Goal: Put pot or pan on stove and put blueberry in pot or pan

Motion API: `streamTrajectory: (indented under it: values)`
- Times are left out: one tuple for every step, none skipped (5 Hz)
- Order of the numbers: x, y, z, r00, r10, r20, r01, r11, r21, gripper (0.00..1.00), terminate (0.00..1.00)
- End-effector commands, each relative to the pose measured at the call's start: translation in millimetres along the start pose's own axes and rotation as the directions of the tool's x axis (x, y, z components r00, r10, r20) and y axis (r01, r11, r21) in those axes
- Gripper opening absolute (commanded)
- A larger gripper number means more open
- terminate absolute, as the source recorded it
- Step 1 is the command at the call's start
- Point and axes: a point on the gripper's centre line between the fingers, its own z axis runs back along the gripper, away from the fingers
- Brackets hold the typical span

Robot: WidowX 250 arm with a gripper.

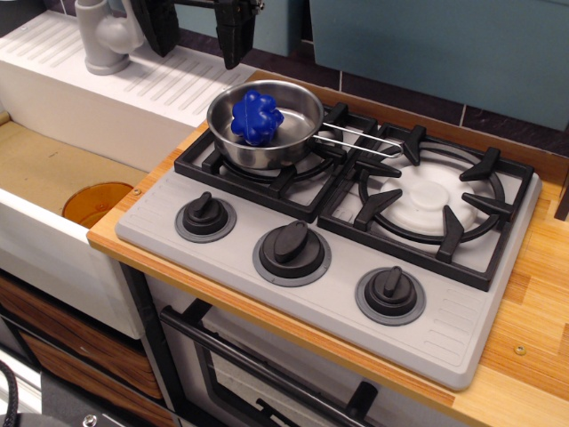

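Note:
The shiny steel pan (pixel 298 111) sits on the left burner grate of the grey stove (pixel 311 294), its wire handle (pixel 356 138) pointing right. Inside the pan lies the bright blue knobbly blueberry (pixel 256 116). My gripper (pixel 196 40) hangs at the top of the view, above and behind-left of the pan, open with nothing between its black fingers (pixel 236 36). It is clear of the pan and berry.
A white sink unit with a grey tap (pixel 102 36) stands at the left. An orange disc (pixel 96 203) lies in the basin below. The right burner (pixel 433 197) is bare. Wooden counter edge (pixel 533 294) runs along the right.

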Motion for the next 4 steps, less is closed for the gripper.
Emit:
streamTrajectory:
  values:
    - [10, -2, 25, 0.997, -0.002, 0.080, 0.001, 1.000, 0.013, 1.00, 0.00]
    - [10, -2, 25, 0.997, -0.002, 0.080, 0.001, 1.000, 0.013, 1.00, 0.00]
    - [10, -2, 25, 0.997, -0.002, 0.080, 0.001, 1.000, 0.013, 1.00, 0.00]
    - [16, -32, 37, 0.998, 0.054, 0.023, -0.054, 0.998, 0.021, 1.00, 0.00]
